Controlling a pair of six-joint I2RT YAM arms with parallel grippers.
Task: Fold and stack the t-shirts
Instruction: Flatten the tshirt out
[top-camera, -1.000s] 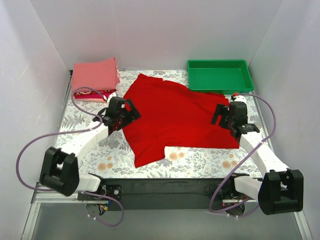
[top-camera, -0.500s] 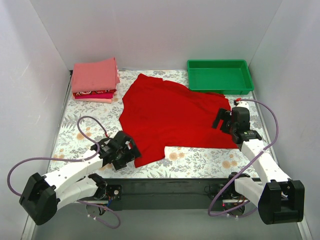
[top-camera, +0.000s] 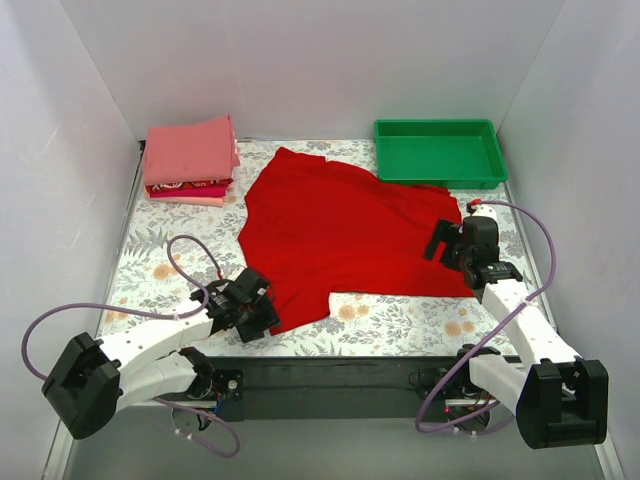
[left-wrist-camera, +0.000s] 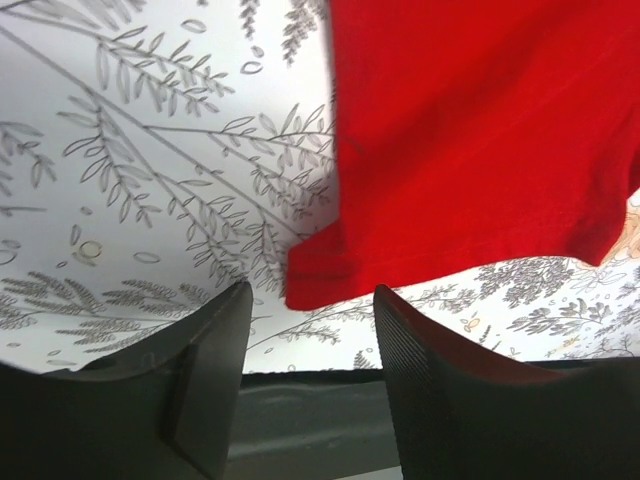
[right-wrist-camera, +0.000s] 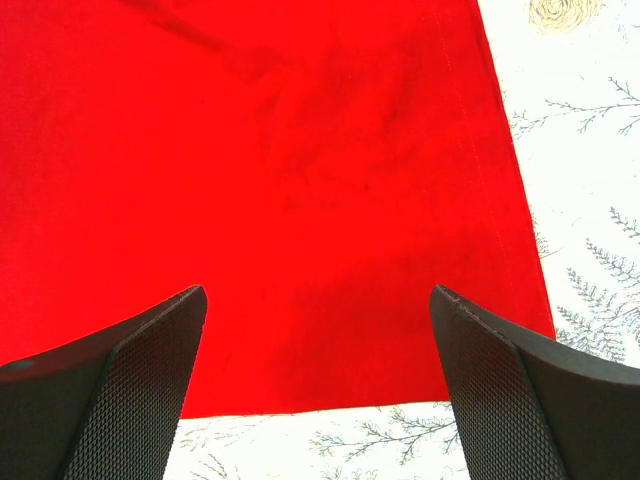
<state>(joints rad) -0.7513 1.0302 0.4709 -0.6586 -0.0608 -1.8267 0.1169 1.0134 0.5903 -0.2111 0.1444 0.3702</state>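
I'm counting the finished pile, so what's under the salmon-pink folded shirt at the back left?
Under the salmon-pink t-shirt a magenta patterned t-shirt and a pale pink t-shirt show edges only; the rest is covered.

Showing 2 white-shelled arms, left arm (top-camera: 150, 345) and right arm (top-camera: 525, 320), carrying black joint housings (top-camera: 85, 380); trailing looped purple cables (top-camera: 110, 307); ending in black fingers (right-wrist-camera: 150, 380) bearing fine cross-hatched pads.

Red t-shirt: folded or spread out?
Spread out. The bright red cloth t-shirt lies flat and open across the floral table cover, not folded into a rectangle.
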